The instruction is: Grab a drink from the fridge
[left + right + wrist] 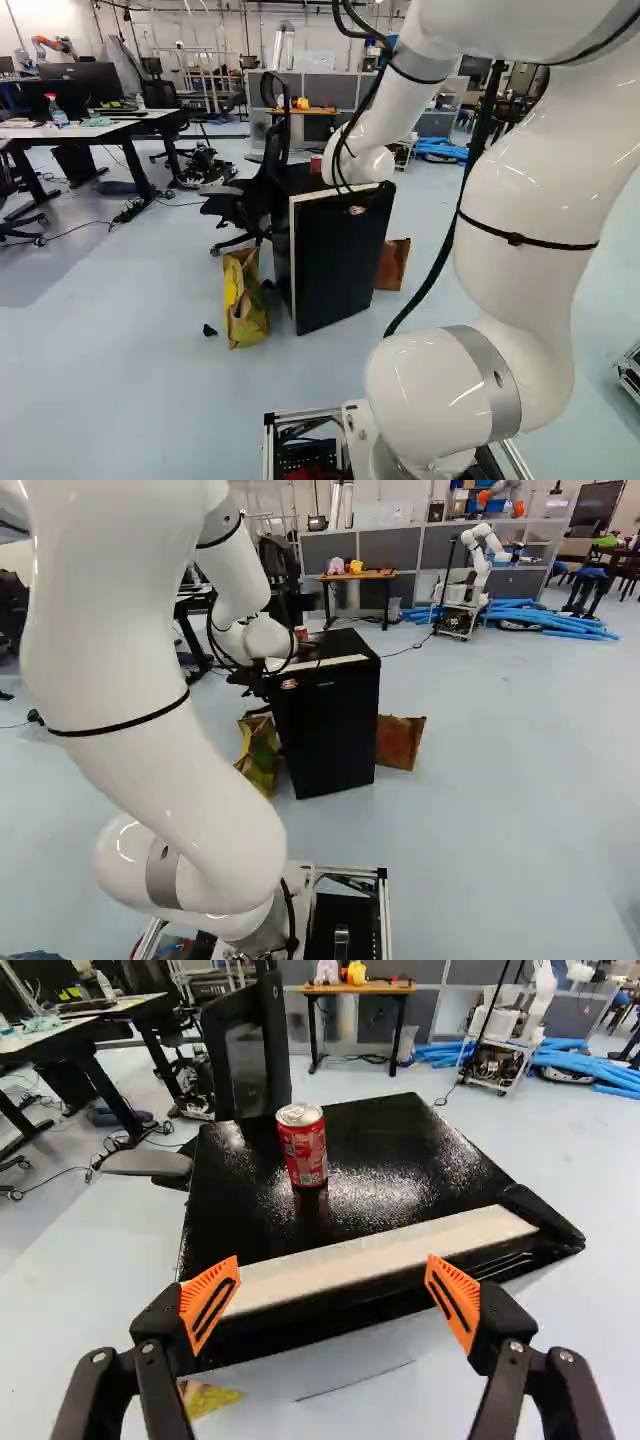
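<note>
Arm point(535, 170): glossy white, fat rounded tubes and bulbous joints, thin black straps point(515, 239) round the links, flat grey band point(490, 378) with a small dark oval mark on the joint at lower right of the left base view. Thick black cable point(440, 255) alongside, right of centre there, plus thinner black cables point(345, 135) looping by the wrist, upper middle. Up front in the wrist view: black fingers point(509, 1348), silver screw heads point(98, 1357) on black linkages, wedge-shaped orange pads point(203, 1305), finely ribbed, dark slots.
</note>
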Motion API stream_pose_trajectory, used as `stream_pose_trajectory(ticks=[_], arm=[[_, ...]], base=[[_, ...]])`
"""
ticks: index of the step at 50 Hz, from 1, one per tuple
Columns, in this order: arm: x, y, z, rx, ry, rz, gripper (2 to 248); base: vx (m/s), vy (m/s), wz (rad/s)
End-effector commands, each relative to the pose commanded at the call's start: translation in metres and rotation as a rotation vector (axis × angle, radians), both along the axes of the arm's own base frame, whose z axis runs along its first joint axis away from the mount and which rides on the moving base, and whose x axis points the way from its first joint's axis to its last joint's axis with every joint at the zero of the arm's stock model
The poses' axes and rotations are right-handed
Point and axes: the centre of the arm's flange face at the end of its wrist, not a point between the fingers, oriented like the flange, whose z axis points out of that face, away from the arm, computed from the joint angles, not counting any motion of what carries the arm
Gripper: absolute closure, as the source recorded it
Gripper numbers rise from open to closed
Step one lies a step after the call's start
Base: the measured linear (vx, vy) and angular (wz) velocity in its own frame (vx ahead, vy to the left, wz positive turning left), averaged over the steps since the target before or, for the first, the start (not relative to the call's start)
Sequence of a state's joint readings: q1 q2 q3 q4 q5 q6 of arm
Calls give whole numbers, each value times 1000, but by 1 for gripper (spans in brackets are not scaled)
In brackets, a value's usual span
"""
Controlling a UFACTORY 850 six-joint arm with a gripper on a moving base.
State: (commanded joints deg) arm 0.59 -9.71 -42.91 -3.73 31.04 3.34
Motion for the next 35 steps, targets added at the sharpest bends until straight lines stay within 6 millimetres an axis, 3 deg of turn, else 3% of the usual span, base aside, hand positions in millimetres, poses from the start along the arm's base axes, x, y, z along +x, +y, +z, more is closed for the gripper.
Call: stream_pose_trajectory(ticks=[35], arm=[[30, 4, -17, -7, -138, 46, 3]], base=[[0, 0, 0]])
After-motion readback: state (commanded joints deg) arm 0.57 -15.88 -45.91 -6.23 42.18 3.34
